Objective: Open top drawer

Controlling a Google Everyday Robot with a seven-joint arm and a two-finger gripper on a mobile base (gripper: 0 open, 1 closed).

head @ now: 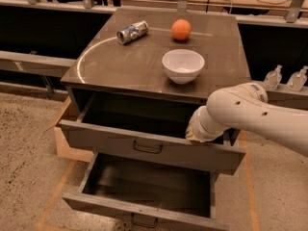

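The top drawer [120, 141] is a wide dark grey-brown drawer, pulled partly out of the cabinet, with a small black handle [147, 148] at its centre. Its inside looks dark and empty. The lower drawer [144, 208] stands pulled out further below it. My white arm reaches in from the right. My gripper [192, 131] sits at the top edge of the top drawer's front, right of the handle, mostly hidden behind the wrist.
On the cabinet top [120, 66] stand a white bowl [183, 65], an orange [181, 29] and a can [132, 32] lying on its side. A cardboard box [65, 143] is at the cabinet's left. Two clear bottles [284, 77] stand at the right.
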